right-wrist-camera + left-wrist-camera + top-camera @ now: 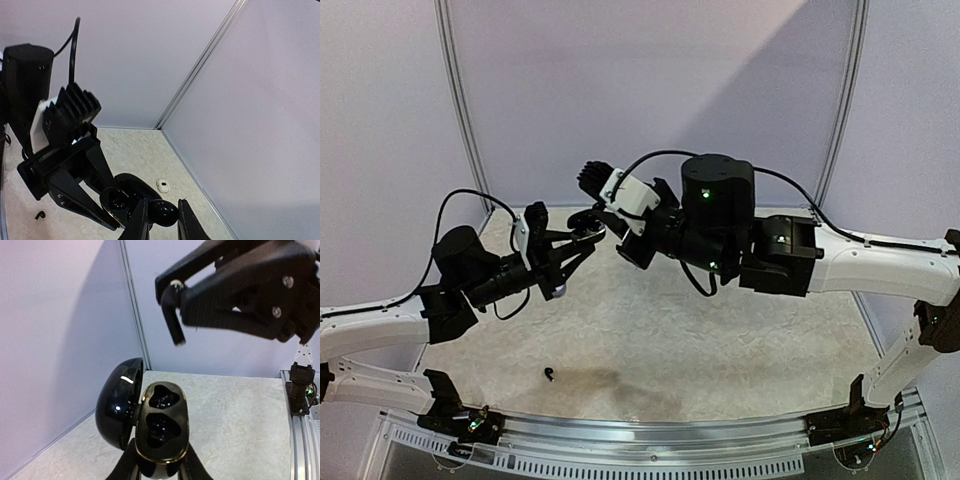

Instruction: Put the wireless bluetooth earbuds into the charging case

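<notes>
The glossy black charging case [162, 422] is held up off the table with my left gripper [161, 466] shut on its base. Its lid [120, 410] hangs open to the left, and both wells look empty. Just above the case, my right gripper [161, 220] is shut on a black earbud [163, 212], whose stem [173, 320] points down toward the case. In the top view the two grippers meet at the back middle, the left gripper [575, 238] below and the right gripper [607, 224] over the case [585, 220]. Another black earbud [551, 375] lies on the table near the front.
A small white piece [162, 186], perhaps an earbud, lies on the table near the back corner wall. The lilac walls [260, 125] close in the back and sides. A metal rail [650, 435] runs along the front edge by the arm bases.
</notes>
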You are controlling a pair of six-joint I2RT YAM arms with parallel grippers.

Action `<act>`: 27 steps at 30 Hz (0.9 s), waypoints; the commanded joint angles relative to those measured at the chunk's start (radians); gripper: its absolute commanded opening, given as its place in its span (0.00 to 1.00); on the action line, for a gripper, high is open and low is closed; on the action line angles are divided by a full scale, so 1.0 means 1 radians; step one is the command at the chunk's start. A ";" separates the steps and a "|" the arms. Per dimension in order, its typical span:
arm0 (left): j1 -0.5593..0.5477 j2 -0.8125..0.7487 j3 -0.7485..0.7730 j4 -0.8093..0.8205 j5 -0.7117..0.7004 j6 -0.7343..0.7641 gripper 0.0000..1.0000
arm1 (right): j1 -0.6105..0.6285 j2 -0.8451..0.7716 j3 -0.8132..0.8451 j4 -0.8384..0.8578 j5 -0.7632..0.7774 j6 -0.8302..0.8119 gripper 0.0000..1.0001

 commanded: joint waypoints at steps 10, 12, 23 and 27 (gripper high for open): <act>-0.065 0.074 -0.158 0.290 -0.104 0.041 0.00 | 0.000 -0.086 -0.128 0.087 -0.085 0.078 0.00; -0.066 0.089 -0.167 0.318 -0.096 0.073 0.00 | 0.001 -0.080 -0.150 0.106 -0.092 0.077 0.00; -0.073 0.107 -0.184 0.368 -0.053 0.227 0.00 | 0.001 -0.066 -0.250 0.234 -0.077 0.079 0.00; -0.076 0.110 -0.186 0.369 -0.048 0.293 0.00 | 0.000 -0.056 -0.274 0.277 -0.080 0.079 0.00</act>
